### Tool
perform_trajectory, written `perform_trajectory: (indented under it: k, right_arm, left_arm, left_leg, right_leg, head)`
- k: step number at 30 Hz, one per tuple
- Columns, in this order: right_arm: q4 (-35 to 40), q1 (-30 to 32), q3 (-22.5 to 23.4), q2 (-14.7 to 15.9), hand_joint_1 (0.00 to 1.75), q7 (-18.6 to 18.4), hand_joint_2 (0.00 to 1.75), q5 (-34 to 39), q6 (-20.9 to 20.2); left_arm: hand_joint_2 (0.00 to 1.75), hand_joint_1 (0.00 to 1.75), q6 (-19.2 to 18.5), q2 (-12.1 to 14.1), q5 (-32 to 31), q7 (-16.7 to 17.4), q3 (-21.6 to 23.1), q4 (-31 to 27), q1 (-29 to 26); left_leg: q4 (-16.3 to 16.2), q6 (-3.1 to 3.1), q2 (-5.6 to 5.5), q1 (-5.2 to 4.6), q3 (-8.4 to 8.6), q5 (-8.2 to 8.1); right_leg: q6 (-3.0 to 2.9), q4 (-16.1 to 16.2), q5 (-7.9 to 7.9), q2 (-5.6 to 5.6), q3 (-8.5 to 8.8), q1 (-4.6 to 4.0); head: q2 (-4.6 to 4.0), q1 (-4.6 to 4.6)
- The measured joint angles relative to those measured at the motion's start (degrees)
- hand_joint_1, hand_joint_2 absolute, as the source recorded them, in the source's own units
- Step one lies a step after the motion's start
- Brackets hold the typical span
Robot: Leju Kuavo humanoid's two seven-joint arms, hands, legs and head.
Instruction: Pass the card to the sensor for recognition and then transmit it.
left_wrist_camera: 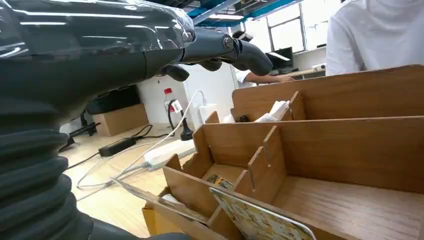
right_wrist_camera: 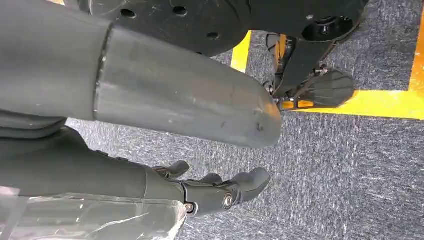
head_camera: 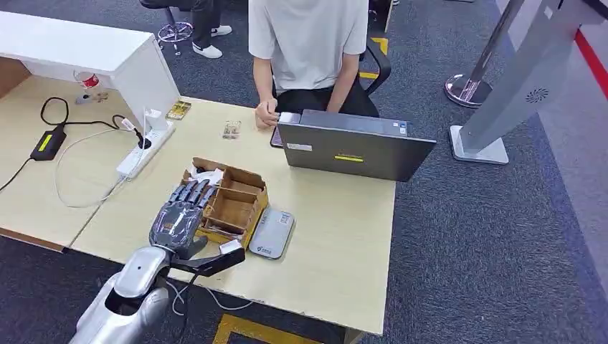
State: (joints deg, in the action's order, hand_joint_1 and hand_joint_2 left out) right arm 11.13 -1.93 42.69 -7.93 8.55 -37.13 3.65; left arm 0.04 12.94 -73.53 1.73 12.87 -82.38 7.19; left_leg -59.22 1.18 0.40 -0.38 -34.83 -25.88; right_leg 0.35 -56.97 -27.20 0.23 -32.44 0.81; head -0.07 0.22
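With my left hand hovering, fingers spread and empty, over the wooden organizer, I'd lower slowly and pinch the patterned card by its upper edge.

I see a pale wood tabletop carrying a brown wooden organizer box. Just right of the box lies a grey sensor with a small green mark. In the box's near slot stands a card with a yellow patterned face. My left hand is dark grey with black fingers. Behind the box sits a dark grey laptop with a yellow sticker. Left of the box lies a white power strip. The floor is grey carpet with yellow tape.
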Motion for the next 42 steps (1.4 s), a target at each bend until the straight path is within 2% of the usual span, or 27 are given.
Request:
perform_trajectory:
  k: [16, 42]
  right_arm:
    - [0.0, 0.0, 0.0, 0.0, 0.00, 0.0, 0.00, -0.8, -0.1]
    - [0.0, 0.0, 0.0, 0.0, 0.00, -0.2, 0.00, -1.5, -0.3]
  left_arm:
    - [1.75, 0.00, 0.4, -1.8, 0.1, -0.7, 0.7, 0.9, 0.0]
    - [1.75, 0.00, 0.4, -1.9, 0.0, -0.9, 1.6, 2.7, 0.0]
  left_leg:
    - [0.0, 0.00, 0.00, 0.00, 0.00, 0.00]
    - [0.0, 0.00, 0.00, 0.00, -0.01, 0.00]
  right_leg:
    - [0.00, 0.0, 0.00, 0.00, -0.01, 0.00]
    - [0.00, 0.0, 0.00, 0.00, 0.00, 0.00]
  head:
    - [0.00, 0.02]
    - [0.00, 0.00]
